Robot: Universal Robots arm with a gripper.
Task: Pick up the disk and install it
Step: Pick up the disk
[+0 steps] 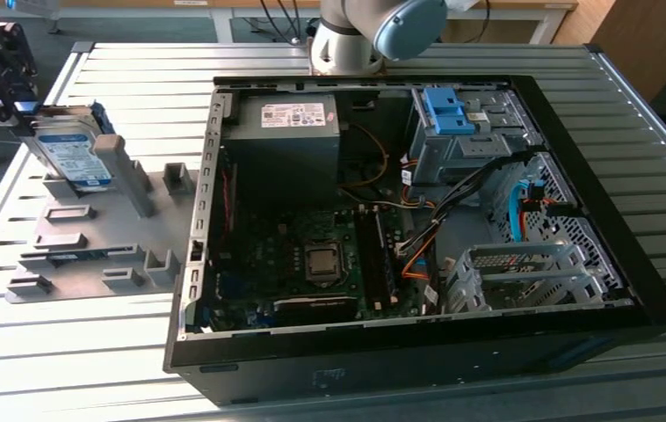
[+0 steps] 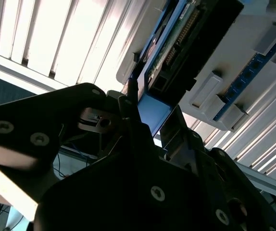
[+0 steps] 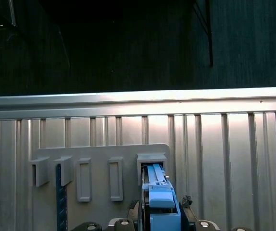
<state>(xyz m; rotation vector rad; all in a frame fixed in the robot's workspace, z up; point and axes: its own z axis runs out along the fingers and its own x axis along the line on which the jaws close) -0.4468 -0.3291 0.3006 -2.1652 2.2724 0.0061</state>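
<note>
We see the disk (image 1: pixel 73 155) as silver metal framed in smooth blue plastic; the rack (image 1: pixel 97 230) looks matt grey plastic, the surface (image 1: pixel 644 132) ribbed, shiny metal.

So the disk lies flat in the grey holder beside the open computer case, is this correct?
Not quite. The disk does not lie flat: it stands on edge in the grey holder beside the open computer case. The exterior view shows this.
</note>
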